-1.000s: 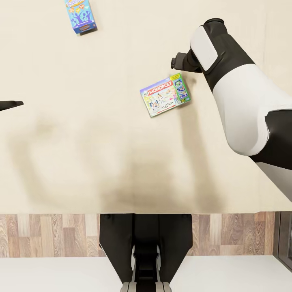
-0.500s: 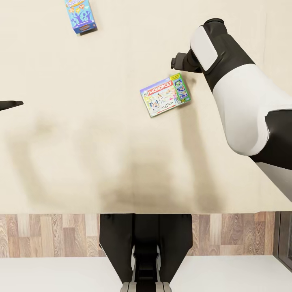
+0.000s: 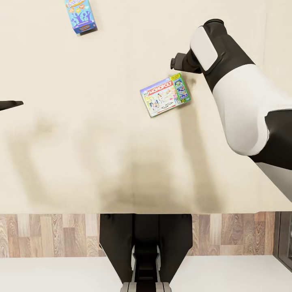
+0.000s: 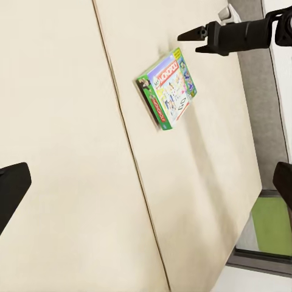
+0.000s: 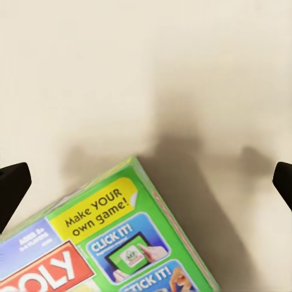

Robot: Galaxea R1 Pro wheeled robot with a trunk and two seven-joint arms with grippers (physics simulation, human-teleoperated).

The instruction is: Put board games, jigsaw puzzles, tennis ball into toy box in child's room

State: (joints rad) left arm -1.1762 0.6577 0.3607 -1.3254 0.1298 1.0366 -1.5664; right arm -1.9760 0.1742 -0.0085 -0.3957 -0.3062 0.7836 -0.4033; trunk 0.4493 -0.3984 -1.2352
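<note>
Right fingers (image 5: 146,176) spread wide above Monopoly box (image 3: 165,95) corner on bed (image 3: 81,162) — lined up for grab; left fingers (image 4: 146,188) wide too.

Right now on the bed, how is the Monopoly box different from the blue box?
The Monopoly box looks bigger and mostly white with green and red edges; the blue box looks smaller and teal-blue. The Monopoly box lies close to the right gripper, whose jaws are open; the blue box sits farther back, toward the left. Both lie flat on the cream bed, untouched.
</note>
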